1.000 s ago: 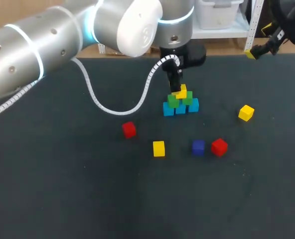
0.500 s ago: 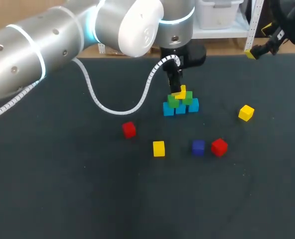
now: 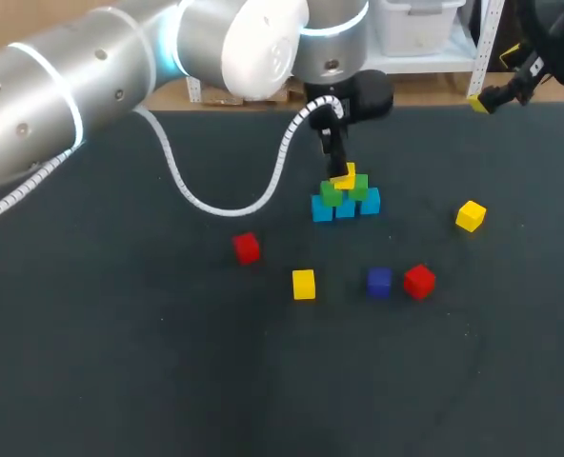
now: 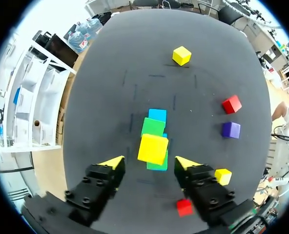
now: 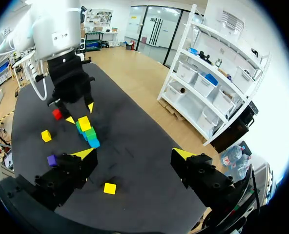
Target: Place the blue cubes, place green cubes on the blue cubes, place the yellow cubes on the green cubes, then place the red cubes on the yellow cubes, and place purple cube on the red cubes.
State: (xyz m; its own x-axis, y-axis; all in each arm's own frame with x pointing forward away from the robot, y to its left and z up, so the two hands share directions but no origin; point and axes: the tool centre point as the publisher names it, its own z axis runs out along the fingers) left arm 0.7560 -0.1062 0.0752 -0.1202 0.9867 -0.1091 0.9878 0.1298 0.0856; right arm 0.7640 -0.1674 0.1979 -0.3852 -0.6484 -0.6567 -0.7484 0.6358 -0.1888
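Stack (image 3: 345, 195): yellow cube (image 4: 153, 148) on green cubes (image 4: 153, 127) on blue cubes (image 3: 322, 209).
Left gripper (image 4: 149, 162) hangs over it, fingers spread, gripping nothing; right gripper (image 5: 134, 154), well apart, also spread and empty.

This looks like a robotics lab. A big silver left arm (image 3: 72, 86) with a glowing ring and a coiled white cable (image 3: 215, 203) reaches over a wide counter (image 3: 120, 371) covered in dark matting. A dark right arm (image 3: 549, 38) comes in from the far corner. On the counter sit a stack of cubes (image 3: 345, 198) and loose cubes (image 3: 304, 284) in bright colours.
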